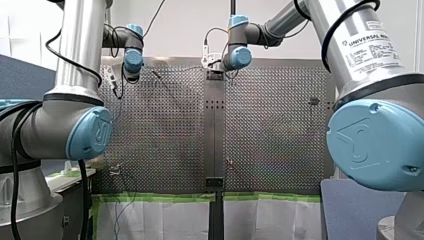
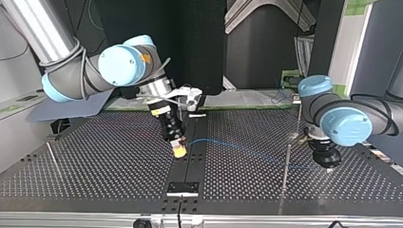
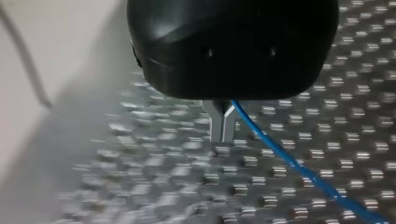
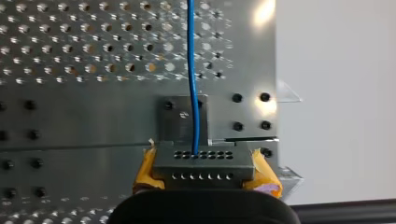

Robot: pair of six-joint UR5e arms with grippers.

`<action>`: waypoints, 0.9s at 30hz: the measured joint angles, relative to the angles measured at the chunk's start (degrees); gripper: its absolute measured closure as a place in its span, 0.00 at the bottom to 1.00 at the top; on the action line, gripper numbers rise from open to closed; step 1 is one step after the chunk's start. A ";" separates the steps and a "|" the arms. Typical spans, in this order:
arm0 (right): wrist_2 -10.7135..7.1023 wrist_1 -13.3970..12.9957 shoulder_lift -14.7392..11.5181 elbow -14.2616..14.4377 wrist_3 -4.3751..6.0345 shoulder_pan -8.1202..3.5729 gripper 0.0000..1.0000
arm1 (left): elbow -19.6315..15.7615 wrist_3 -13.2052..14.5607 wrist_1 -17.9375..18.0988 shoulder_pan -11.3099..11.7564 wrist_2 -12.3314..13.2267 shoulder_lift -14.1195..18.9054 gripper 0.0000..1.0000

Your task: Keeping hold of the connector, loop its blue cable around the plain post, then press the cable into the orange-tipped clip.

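1. The perforated worktop [image 2: 95,156] lies under both hands. A solid strip [image 2: 195,137] runs along its middle, directly below the right hand.
2. My right arm [image 2: 95,71] comes in at the top view's left and reaches to that middle strip. My left arm [image 2: 347,123] comes in at the top view's right.
3. The right hand [image 4: 204,173] points down at the strip. Its yellow pads [image 4: 145,170] are closed narrow on the connector, one pad against each end of it.
4. The left hand [image 3: 223,123] is black with metal fingers [image 3: 217,122], and it hangs low over the worktop, well apart from the right hand. Its fingers are drawn together with only a thin seam between them, gripping the blue cable, which comes out at their root on one side.
5. The plain post [image 2: 286,164] stands between the two hands, near the left hand.
6. The connector [image 4: 204,161] is a grey block with two rows of small holes. It sits between the right hand's pads and is clear of the worktop.
7. The blue cable [image 4: 192,70] leaves the connector's upper row of holes and runs straight ahead of the right hand. It then crosses the worktop past the post to the left hand. On which side of the post it passes cannot be told.
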 joint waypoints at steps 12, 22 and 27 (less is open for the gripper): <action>0.85 0.49 3.84 0.13 -0.17 0.81 1.00 | -1.97 0.04 3.06 -1.18 6.91 -4.60 1.00; 4.03 1.66 8.26 0.56 -0.40 1.84 1.00 | -2.30 -0.51 4.58 -1.03 12.51 -4.72 0.78; 4.66 0.60 10.49 2.33 -0.28 2.37 1.00 | -2.35 -0.10 4.76 -0.70 14.91 -4.69 0.38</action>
